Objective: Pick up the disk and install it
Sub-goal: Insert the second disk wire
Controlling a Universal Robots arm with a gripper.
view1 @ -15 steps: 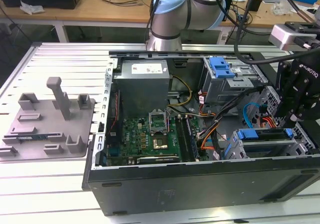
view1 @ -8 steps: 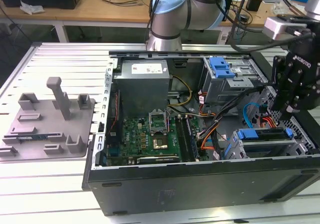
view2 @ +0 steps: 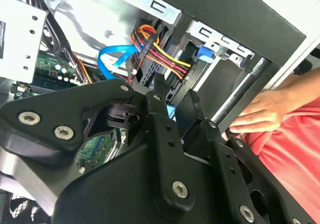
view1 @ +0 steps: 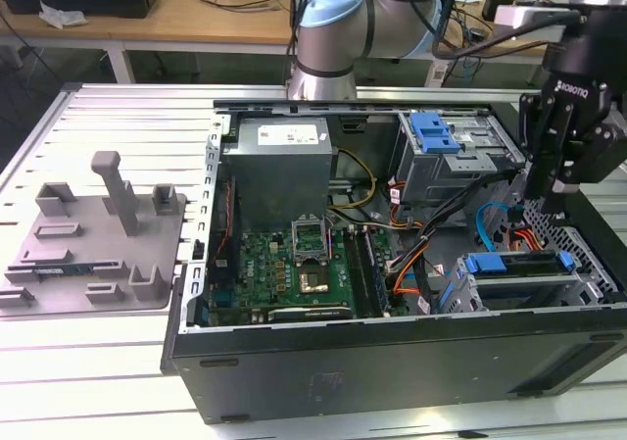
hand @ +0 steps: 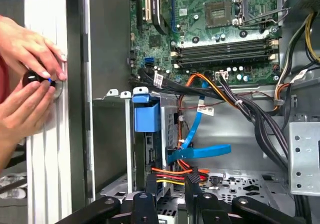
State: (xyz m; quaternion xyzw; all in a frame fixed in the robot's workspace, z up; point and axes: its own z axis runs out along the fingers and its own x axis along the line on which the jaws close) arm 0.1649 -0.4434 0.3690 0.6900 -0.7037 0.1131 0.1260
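The end effector (view1: 545,203) hangs inside the open computer case (view1: 392,362), its black fingers (hand: 192,189) slightly apart and holding nothing. The disk (view1: 517,264) sits seated in the drive cage at the case's front corner, just below it at about seven o'clock. A person's hands (hand: 27,69) rest on the worktop (view1: 118,107) rail beside the case.

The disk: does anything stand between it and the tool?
Yes. In the first wrist view, a red-yellow wire bundle and a blue flat cable cross just ahead of the open tool, on its way to the disk.
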